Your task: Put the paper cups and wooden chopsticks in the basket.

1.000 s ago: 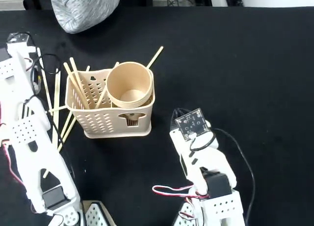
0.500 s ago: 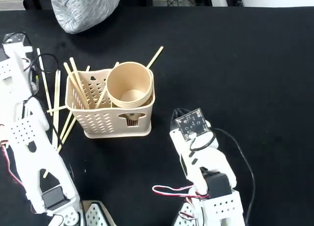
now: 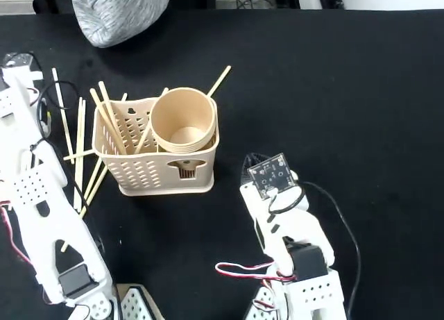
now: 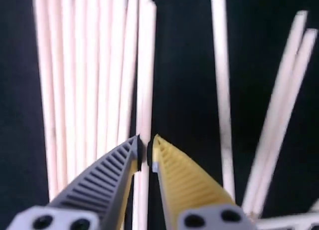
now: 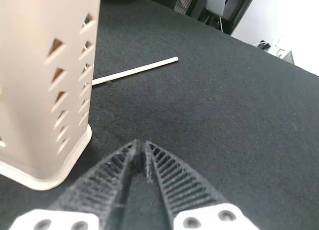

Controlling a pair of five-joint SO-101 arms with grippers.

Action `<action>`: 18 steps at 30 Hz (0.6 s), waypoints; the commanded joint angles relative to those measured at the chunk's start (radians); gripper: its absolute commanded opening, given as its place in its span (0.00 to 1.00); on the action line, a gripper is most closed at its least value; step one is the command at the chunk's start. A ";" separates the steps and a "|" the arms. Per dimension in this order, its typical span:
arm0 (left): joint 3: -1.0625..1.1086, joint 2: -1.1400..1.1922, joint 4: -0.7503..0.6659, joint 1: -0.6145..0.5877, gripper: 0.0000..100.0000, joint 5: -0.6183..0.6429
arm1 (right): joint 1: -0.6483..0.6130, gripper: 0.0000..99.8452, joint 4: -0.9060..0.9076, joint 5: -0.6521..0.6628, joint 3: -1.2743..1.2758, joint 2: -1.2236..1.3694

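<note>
Hovering left hand (image 4: pixel 145 149) narrow over chopsticks (image 4: pixel 89 65) | right hand (image 5: pixel 141 152) pinched closed (black table (image 3: pixel 347 91), grey bundle (image 3: pixel 118 11) behind)

Open ground: black cloth table (image 3: pixel 347 91), everything right of beige perforated plastic basket (image 3: pixel 156 171). Basket mouth crowded: stack of tan paper cups (image 3: pixel 182 119) fills right half, slanted wooden chopsticks (image 3: pixel 107 119) the left. Strip between basket and white left arm (image 3: pixel 38 188) narrow, littered with loose sticks (image 3: pixel 81 136), perhaps 6.
</note>
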 commanded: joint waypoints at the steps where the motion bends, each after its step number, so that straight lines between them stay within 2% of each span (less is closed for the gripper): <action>1: -0.047 0.032 -0.048 -0.010 0.03 -0.012 | 0.012 0.02 -0.003 0.012 -0.002 -0.088; 11: -0.047 0.049 -0.048 -0.018 0.04 -0.014 | 0.012 0.02 -0.003 0.012 -0.002 -0.088; 15: -0.035 0.054 -0.063 -0.044 0.11 -0.008 | 0.012 0.02 -0.003 0.012 -0.002 -0.088; 18: -0.038 0.084 -0.086 -0.058 0.12 -0.011 | 0.012 0.02 -0.003 0.012 -0.002 -0.088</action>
